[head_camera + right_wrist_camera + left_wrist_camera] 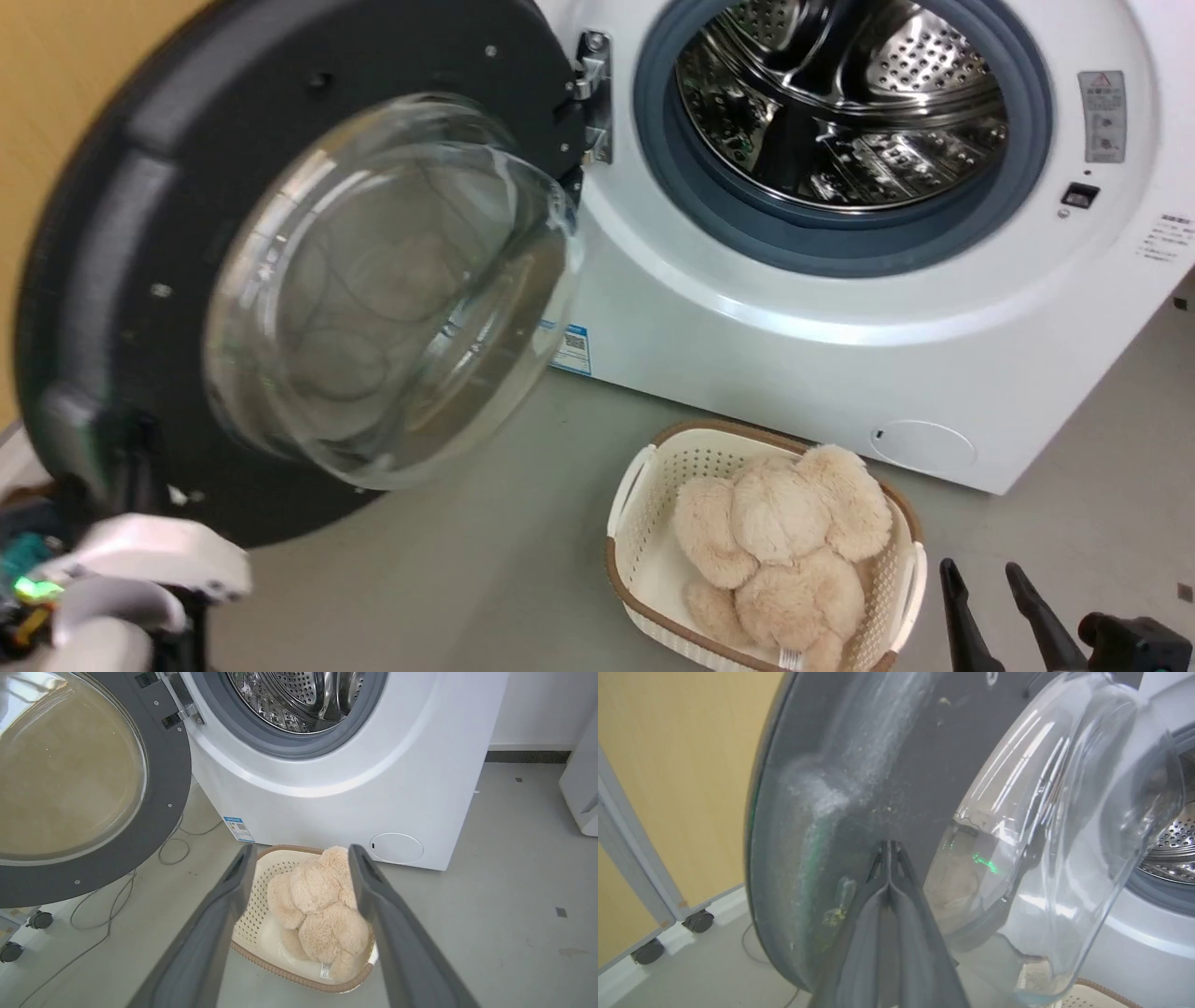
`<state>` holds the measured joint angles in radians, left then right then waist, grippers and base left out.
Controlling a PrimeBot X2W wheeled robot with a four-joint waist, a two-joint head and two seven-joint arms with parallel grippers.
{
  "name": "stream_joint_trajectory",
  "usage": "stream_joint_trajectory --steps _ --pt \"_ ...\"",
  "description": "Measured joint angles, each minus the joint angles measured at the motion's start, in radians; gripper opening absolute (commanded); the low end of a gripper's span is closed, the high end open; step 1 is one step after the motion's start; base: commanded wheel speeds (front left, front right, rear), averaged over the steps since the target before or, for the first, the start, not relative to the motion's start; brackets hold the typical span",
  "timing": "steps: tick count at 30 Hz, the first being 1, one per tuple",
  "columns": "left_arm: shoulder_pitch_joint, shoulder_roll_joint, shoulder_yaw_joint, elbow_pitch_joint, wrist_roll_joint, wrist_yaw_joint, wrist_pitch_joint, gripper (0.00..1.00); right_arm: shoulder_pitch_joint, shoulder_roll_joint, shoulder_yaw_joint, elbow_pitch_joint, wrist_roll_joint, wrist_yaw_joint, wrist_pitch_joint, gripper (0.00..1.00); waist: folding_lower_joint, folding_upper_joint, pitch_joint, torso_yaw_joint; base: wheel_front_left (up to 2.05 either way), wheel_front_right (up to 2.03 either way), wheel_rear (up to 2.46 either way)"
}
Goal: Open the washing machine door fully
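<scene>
Touching the washing machine door (878,765), the left tool (889,847) sits closed.

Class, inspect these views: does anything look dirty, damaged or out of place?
The washing machine door looks dirty: whitish smears and yellowish specks streak its dark inner face, near the shut left gripper. A loose cable trails on the floor below it. Nothing looks broken.

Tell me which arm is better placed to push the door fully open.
Left. The left gripper, shut, is at the door's inner face; the right gripper hangs open by the basket, well away.
</scene>
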<state>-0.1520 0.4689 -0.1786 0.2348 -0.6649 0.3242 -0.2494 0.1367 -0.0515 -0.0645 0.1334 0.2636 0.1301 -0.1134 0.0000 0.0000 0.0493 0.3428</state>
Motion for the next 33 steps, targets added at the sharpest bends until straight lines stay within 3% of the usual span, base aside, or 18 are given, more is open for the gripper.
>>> stream_joint_trajectory --steps 10,19,26,33 --pt "-0.181 0.039 0.076 0.264 0.031 -0.115 -0.007 0.0 -0.003 0.0 -0.004 0.001 0.0 0.0 0.012 1.0 0.0 0.0 0.01 -0.026 0.0 0.0 0.0" --pt "-0.268 0.057 0.114 0.438 0.088 -0.175 -0.007 0.0 -0.007 0.0 -0.002 0.001 0.0 0.0 0.015 1.0 0.0 0.0 0.014 -0.054 0.0 0.0 0.0" --pt "-0.205 0.009 0.189 0.341 0.164 -0.158 -0.007 0.0 -0.006 0.0 0.01 0.025 0.013 0.0 0.005 1.0 0.0 0.0 -0.011 -0.062 0.0 0.0 0.0" --pt "0.041 -0.128 0.225 0.122 0.236 -0.141 -0.007 0.0 -0.005 0.0 0.033 0.05 0.019 0.0 -0.017 1.0 0.0 0.0 -0.049 -0.071 0.0 0.0 0.0"
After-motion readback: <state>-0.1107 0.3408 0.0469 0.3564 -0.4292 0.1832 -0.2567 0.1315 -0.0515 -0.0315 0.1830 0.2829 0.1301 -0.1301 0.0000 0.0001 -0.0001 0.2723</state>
